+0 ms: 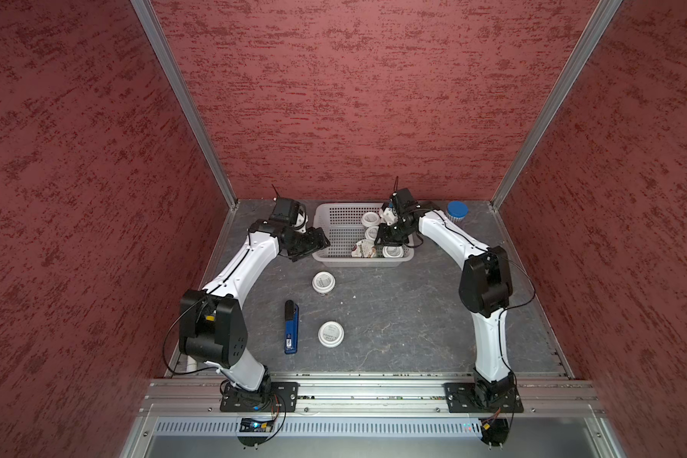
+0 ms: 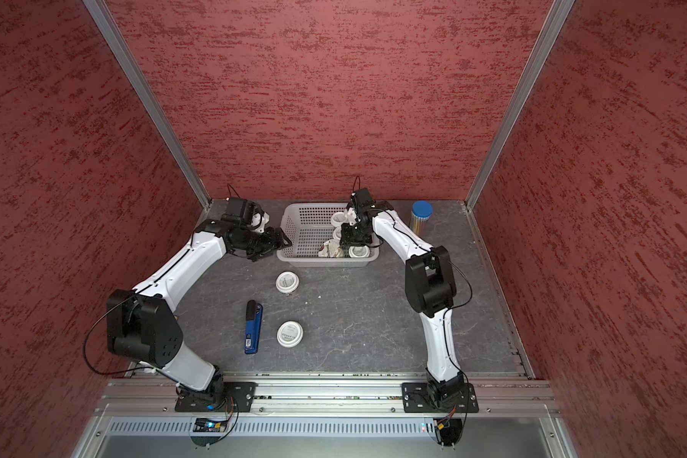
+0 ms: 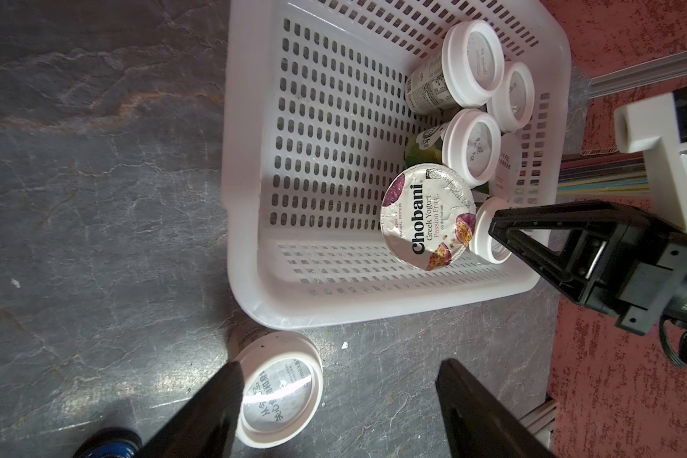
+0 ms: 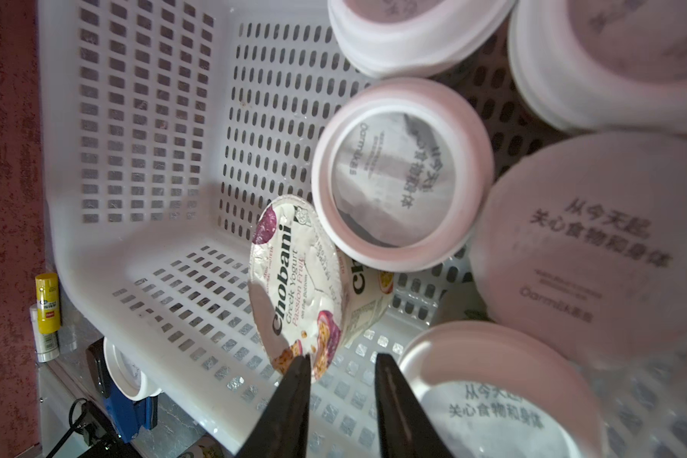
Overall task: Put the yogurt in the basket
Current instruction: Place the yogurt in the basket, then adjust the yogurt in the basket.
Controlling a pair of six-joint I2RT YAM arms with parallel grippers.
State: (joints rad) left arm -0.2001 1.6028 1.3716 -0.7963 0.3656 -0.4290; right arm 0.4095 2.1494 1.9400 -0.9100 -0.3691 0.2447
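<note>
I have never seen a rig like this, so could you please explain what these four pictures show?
Two robot arms stand at a grey table, each ending in a two-fingered gripper. Two pictures look down from overhead; two come from cameras on the wrists. At the back sits a white basket holding small yogurt cups and a tipped Chobani cup. Two more cups stand on the table near a blue stapler; a blue-capped tube stands at the back. The right gripper hangs inside the basket, the left gripper beside it; the left is open and the right is closing, both holding nothing.
</note>
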